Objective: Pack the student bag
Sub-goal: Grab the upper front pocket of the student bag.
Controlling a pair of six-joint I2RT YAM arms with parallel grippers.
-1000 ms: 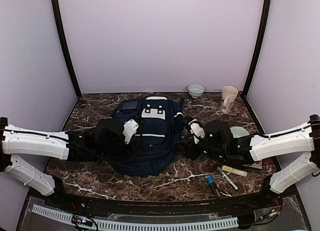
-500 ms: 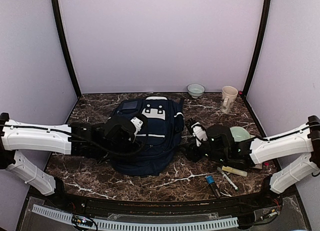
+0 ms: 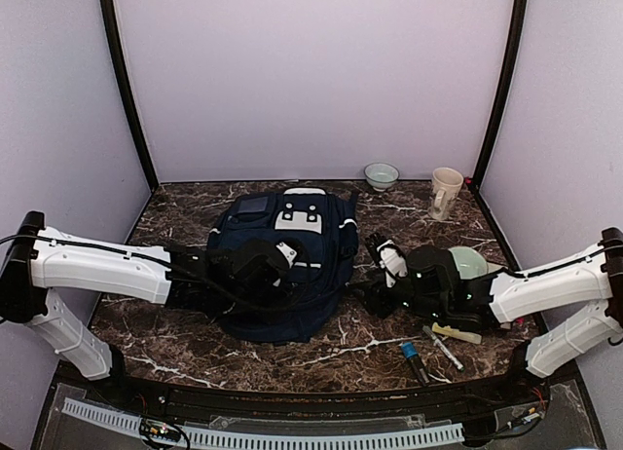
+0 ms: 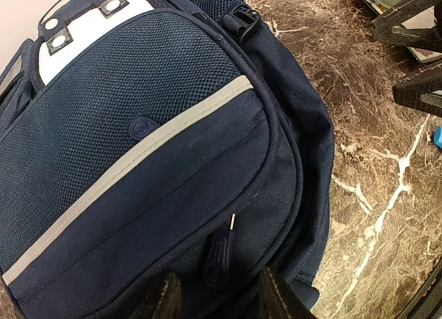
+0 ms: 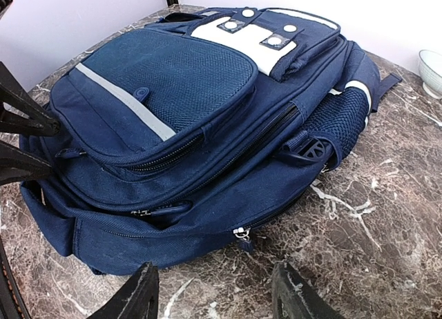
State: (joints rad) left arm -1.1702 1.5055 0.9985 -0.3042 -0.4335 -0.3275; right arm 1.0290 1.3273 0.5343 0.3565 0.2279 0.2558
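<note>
Centre of top view: bag [image 3: 310,238] lies flat on table [image 3: 370,348]; left gripper [image 4: 219,300] gapes empty over zip pull [image 4: 216,253] low in its frame, right gripper [image 5: 214,297] gapes empty beside bag; risk: left jaws nip fabric, slim pull slips free.

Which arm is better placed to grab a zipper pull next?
Left. The left hand is open right above a zipper pull on the student bag; the right hand is open beside the bag, over the table.

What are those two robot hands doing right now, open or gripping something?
Left gripper: open, holding nothing, just above the student bag.
Right gripper: open, holding nothing.
</note>
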